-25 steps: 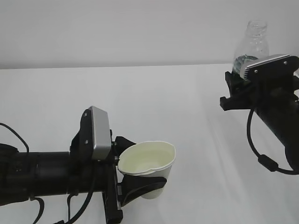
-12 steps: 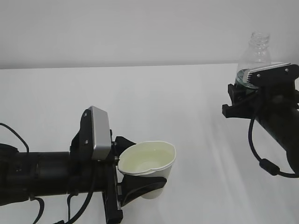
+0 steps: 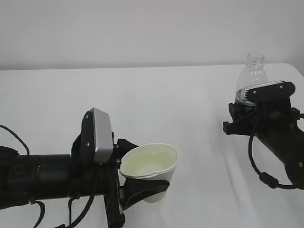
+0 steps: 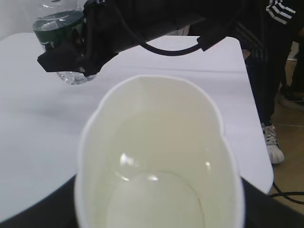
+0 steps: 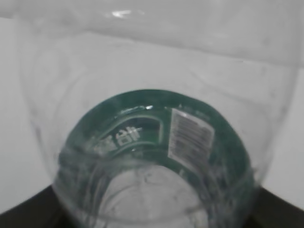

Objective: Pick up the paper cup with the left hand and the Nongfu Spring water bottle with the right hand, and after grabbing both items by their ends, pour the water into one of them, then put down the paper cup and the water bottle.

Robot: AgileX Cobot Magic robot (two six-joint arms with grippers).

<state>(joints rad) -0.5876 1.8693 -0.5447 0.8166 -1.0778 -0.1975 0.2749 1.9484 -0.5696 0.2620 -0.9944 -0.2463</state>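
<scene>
Above the bench [image 3: 156,90]: pour looks done; left end effector [image 3: 142,192] pinches cup [image 3: 151,168] w/ water [image 4: 152,199], right end effector [image 3: 247,111] pinches upright bottle [image 3: 251,78]; set-down left.

Squeezed paper cup [image 3: 151,170] (water inside), upright bottle [image 3: 250,80]

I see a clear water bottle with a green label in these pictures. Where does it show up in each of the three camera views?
Exterior view: the water bottle stands upright at the far right, held by the right gripper.
Left wrist view: top left corner, behind the paper cup.
Right wrist view: it fills the picture, seen close.
Shared landmark: its green label band.
</scene>
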